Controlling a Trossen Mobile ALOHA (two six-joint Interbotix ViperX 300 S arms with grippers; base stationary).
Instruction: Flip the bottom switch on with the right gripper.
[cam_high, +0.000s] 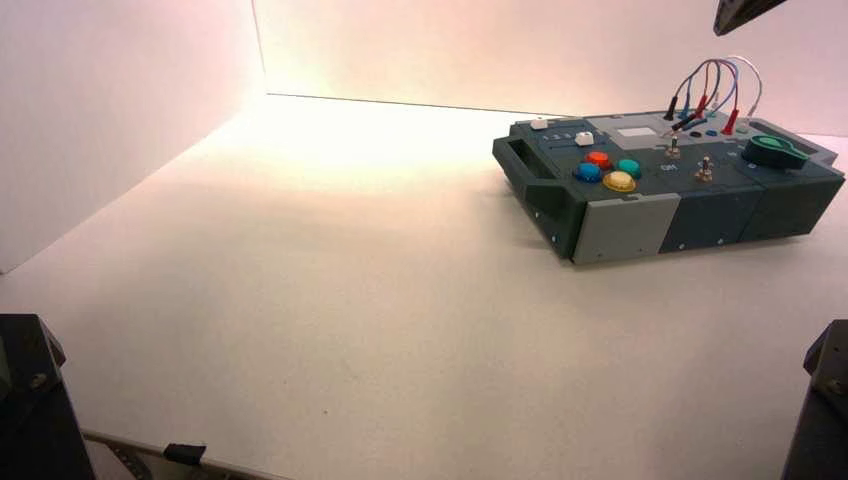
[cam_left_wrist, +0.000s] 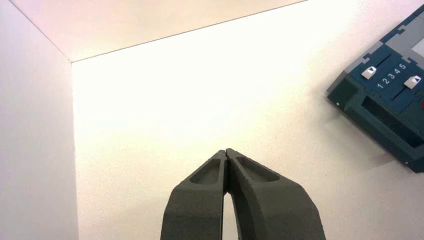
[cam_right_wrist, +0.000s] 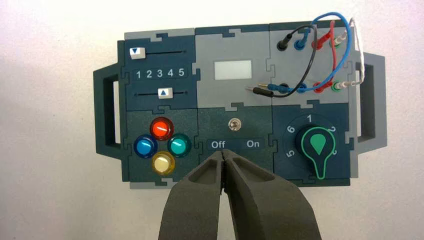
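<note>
My left gripper (cam_left_wrist: 226, 155) waits pinched together and empty over bare table (cam_high: 330, 300), well left of the box (cam_high: 620, 225). On the box's near edge sits the bottom switch (cam_high: 705, 169). My right gripper (cam_right_wrist: 223, 159), likewise pinched together and empty, hangs above it, probably lining up; its fingers hide the switch from the wrist view.

One box (cam_right_wrist: 165, 112); four round buttons (cam_right_wrist: 161, 128); two sliders (cam_right_wrist: 165, 93); one knob (cam_right_wrist: 318, 145).
</note>
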